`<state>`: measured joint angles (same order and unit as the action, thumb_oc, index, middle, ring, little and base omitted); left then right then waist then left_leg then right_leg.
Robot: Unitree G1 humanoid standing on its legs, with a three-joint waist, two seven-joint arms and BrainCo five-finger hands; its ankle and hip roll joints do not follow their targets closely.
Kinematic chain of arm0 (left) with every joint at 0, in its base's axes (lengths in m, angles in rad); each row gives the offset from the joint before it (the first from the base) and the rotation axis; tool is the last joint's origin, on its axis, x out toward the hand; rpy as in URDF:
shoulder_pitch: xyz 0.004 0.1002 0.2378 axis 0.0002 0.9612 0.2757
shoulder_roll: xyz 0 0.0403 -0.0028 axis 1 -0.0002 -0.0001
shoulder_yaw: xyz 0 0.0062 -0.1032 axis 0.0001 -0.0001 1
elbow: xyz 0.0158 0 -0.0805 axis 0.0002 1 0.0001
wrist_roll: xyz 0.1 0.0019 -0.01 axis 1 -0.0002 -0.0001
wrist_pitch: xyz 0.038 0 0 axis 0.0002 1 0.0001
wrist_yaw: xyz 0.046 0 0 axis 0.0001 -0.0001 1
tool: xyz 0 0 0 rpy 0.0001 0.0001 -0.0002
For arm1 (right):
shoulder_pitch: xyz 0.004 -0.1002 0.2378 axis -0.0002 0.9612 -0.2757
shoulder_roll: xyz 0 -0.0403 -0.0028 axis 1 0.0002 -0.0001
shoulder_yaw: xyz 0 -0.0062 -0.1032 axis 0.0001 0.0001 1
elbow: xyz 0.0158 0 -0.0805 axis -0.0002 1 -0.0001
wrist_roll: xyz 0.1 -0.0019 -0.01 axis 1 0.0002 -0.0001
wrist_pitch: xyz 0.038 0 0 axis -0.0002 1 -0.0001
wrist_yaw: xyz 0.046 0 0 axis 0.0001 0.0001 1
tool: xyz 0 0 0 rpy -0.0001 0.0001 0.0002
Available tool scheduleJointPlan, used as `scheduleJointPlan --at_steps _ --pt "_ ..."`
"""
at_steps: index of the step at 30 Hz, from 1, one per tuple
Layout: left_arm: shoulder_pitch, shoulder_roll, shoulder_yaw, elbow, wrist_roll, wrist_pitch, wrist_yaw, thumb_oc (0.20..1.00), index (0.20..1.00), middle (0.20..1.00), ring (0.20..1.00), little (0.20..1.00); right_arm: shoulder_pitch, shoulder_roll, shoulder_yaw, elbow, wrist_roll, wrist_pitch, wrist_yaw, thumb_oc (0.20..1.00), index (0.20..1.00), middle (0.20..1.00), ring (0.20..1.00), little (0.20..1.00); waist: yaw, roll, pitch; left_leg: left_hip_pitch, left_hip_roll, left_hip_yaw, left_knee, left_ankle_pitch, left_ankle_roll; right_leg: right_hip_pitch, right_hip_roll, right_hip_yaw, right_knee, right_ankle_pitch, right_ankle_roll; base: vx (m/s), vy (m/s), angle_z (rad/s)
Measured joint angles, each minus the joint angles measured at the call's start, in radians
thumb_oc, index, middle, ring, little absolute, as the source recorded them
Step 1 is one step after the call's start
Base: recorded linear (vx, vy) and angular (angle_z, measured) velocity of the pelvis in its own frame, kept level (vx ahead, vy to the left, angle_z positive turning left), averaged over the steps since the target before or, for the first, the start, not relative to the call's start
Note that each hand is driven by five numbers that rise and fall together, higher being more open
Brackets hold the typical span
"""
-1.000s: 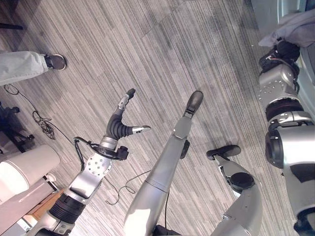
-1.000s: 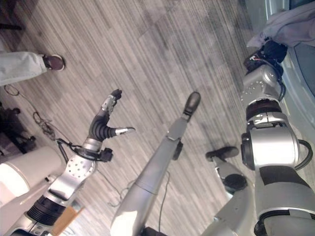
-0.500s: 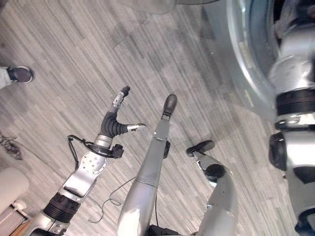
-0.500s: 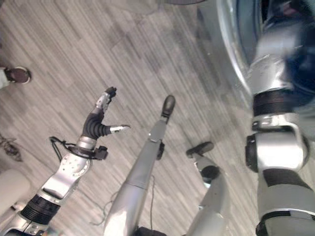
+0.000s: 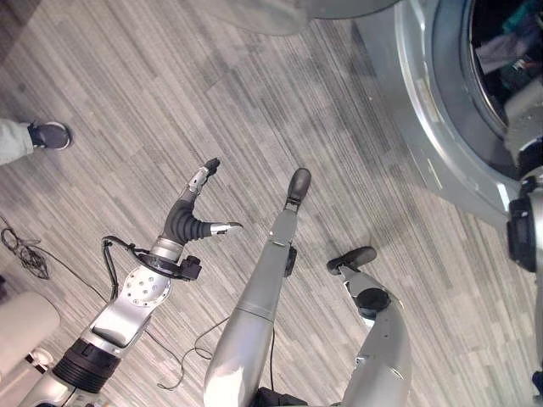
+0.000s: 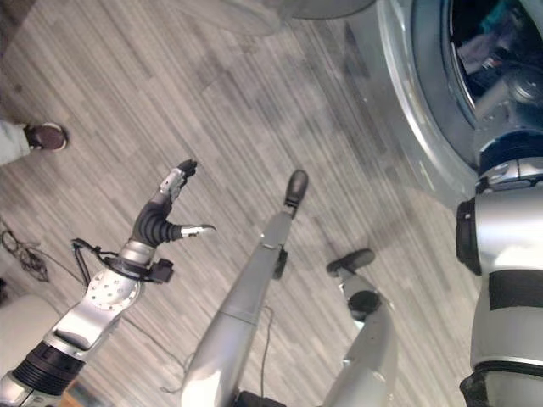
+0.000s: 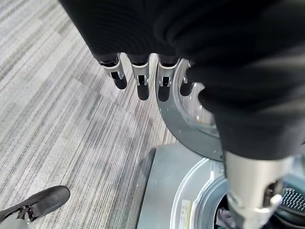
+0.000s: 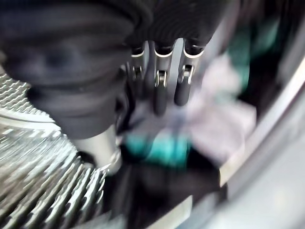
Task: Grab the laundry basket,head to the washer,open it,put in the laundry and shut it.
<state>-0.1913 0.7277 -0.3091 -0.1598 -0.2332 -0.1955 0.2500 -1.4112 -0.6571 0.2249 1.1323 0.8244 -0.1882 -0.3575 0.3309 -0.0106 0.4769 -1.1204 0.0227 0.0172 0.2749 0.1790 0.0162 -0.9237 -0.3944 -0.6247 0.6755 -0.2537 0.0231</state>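
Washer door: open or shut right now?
Open. The washer shows a bare round opening with laundry inside the drum, and the right hand reaches in over the clothes.

A silver-grey washer holds teal, lilac and black laundry above a grey-striped floor.

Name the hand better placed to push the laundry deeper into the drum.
Right. The right hand is already inside the washer, fingers straight above the laundry. The left hand hangs open over the floor.
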Motion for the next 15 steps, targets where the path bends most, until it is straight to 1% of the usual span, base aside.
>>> scheduleJointPlan --at_steps 1,2,3,4,5,6,7,8,9,10,11,12,13,14,15 --pt "-0.009 -0.015 0.021 -0.002 0.000 0.001 0.000 1.000 1.000 1.000 1.000 1.000 0.059 0.037 -0.022 -0.113 0.016 -0.013 0.004 1.000 1.000 1.000 1.000 1.000 -0.004 0.000 0.000 0.004 0.004 0.003 0.000 0.000 0.000 0.002 0.006 0.006 -0.008 0.002 -0.001 0.00 0.033 -0.13" --pt "-0.011 -0.033 0.038 -0.002 0.000 0.001 0.001 1.000 1.000 1.000 1.000 1.000 0.090 0.049 -0.021 -0.186 0.027 -0.028 0.009 1.000 1.000 1.000 1.000 1.000 -0.005 0.000 0.000 0.006 0.006 0.005 -0.001 0.000 0.000 0.003 0.009 0.008 -0.011 0.004 0.002 0.00 0.040 -0.06" --pt "-0.017 -0.046 0.048 0.002 0.003 0.001 -0.001 1.000 1.000 1.000 1.000 1.000 0.157 0.054 -0.021 -0.333 0.026 -0.059 0.013 1.000 1.000 1.000 1.000 1.000 -0.006 0.001 0.000 0.013 0.007 0.004 -0.004 0.000 0.000 0.010 0.011 0.007 -0.015 0.006 0.005 -0.01 0.033 0.02" --pt "-0.021 -0.067 0.055 0.013 0.008 0.002 -0.003 1.000 1.000 1.000 1.000 1.000 0.259 0.071 -0.030 -0.512 0.025 -0.107 0.024 1.000 1.000 1.000 1.000 1.000 -0.010 0.003 0.001 0.030 0.007 0.003 -0.005 0.000 0.000 0.030 0.013 0.005 -0.020 0.006 0.006 0.01 0.045 0.03" --pt "-0.021 -0.100 0.051 0.026 0.013 0.001 -0.015 1.000 1.000 1.000 1.000 1.000 0.434 0.166 -0.068 -0.738 0.024 -0.181 0.049 1.000 1.000 1.000 1.000 1.000 -0.023 0.004 -0.001 0.079 0.006 0.010 -0.022 -0.001 0.000 0.074 0.016 0.008 -0.039 0.007 0.008 -0.01 0.199 0.00" --pt "0.005 -0.116 0.053 0.027 0.017 -0.012 -0.018 1.000 1.000 1.000 1.000 1.000 0.624 0.285 -0.109 -0.903 0.012 -0.233 0.061 1.000 1.000 1.000 1.000 1.000 -0.057 0.009 -0.012 0.091 0.006 0.015 -0.032 -0.007 -0.007 0.081 0.018 0.012 -0.048 0.007 0.008 0.00 0.250 -0.10" --pt "0.014 -0.129 0.048 0.037 0.016 -0.009 -0.018 1.000 1.000 1.000 1.000 1.000 0.768 0.378 -0.113 -0.989 -0.032 -0.245 0.064 1.000 1.000 1.000 1.000 1.000 -0.079 0.008 -0.011 0.102 0.007 0.025 -0.033 -0.006 -0.003 0.089 0.021 0.021 -0.069 0.020 0.015 -0.02 0.313 -0.19" --pt "0.020 -0.148 0.045 0.058 0.016 -0.001 -0.018 1.000 1.000 1.000 1.000 1.000 0.885 0.442 -0.109 -0.993 -0.067 -0.250 0.069 1.000 1.000 1.000 1.000 1.000 -0.095 0.008 -0.011 0.128 0.009 0.038 -0.034 -0.011 0.006 0.113 0.030 0.034 -0.094 0.043 0.028 0.00 0.223 -0.43" --pt "0.026 -0.171 0.041 0.099 0.016 0.006 -0.018 1.000 1.000 1.000 1.000 1.000 1.003 0.508 -0.060 -0.890 -0.087 -0.224 0.060 1.000 1.000 1.000 1.000 1.000 -0.135 0.008 -0.012 0.183 0.011 0.059 -0.035 -0.025 0.024 0.168 0.041 0.054 -0.145 0.078 0.041 0.00 0.246 -0.58" --pt "0.040 -0.194 0.045 0.123 0.015 0.006 -0.017 1.000 1.000 1.000 1.000 1.000 1.090 0.521 -0.024 -0.821 -0.101 -0.209 0.053 1.000 1.000 1.000 1.000 1.000 -0.163 0.008 -0.037 0.212 0.010 0.080 -0.029 -0.053 0.028 0.197 0.047 0.078 -0.187 0.098 0.053 0.01 0.229 -0.68" --pt "0.054 -0.215 0.045 0.151 0.014 0.006 -0.017 1.000 1.000 1.000 1.000 1.000 1.181 0.523 0.002 -0.756 -0.127 -0.194 0.053 1.000 1.000 1.000 1.000 1.000 -0.196 0.010 -0.090 0.214 0.007 0.102 -0.018 -0.076 0.031 0.199 0.048 0.103 -0.221 0.118 0.063 0.03 0.244 -0.62" --pt "0.061 -0.226 0.058 0.180 0.014 0.006 -0.015 1.000 1.000 1.000 1.000 1.000 1.239 0.519 0.010 -0.684 -0.161 -0.169 0.054 1.000 1.000 1.000 1.000 1.000 -0.225 0.015 -0.105 0.235 0.009 0.122 0.003 -0.097 0.047 0.230 0.054 0.121 -0.259 0.144 0.076 0.02 0.170 -0.62" --pt "0.065 -0.224 0.073 0.219 0.015 0.016 -0.013 1.000 1.000 1.000 1.000 1.000 1.292 0.515 0.010 -0.606 -0.179 -0.142 0.059 1.000 1.000 1.000 1.000 1.000 -0.253 0.013 -0.107 0.281 0.016 0.154 0.026 -0.124 0.059 0.285 0.063 0.136 -0.302 0.171 0.090 0.01 0.177 -0.62" --pt "0.081 -0.224 0.093 0.255 0.015 0.031 -0.011 1.000 1.000 1.000 1.000 1.000 1.312 0.514 0.000 -0.523 -0.195 -0.121 0.068 1.000 1.000 1.000 1.000 1.000 -0.261 0.010 -0.114 0.319 0.023 0.168 0.046 -0.150 0.074 0.339 0.072 0.152 -0.326 0.198 0.111 -0.01 0.079 -0.71" --pt "0.097 -0.230 0.116 0.279 0.015 0.034 -0.007 1.000 1.000 1.000 1.000 1.000 1.332 0.523 -0.024 -0.436 -0.192 -0.084 0.065 1.000 1.000 1.000 1.000 1.000 -0.258 -0.003 -0.134 0.360 0.032 0.201 0.045 -0.168 0.082 0.368 0.068 0.151 -0.326 0.200 0.115 -0.02 0.040 -0.64"
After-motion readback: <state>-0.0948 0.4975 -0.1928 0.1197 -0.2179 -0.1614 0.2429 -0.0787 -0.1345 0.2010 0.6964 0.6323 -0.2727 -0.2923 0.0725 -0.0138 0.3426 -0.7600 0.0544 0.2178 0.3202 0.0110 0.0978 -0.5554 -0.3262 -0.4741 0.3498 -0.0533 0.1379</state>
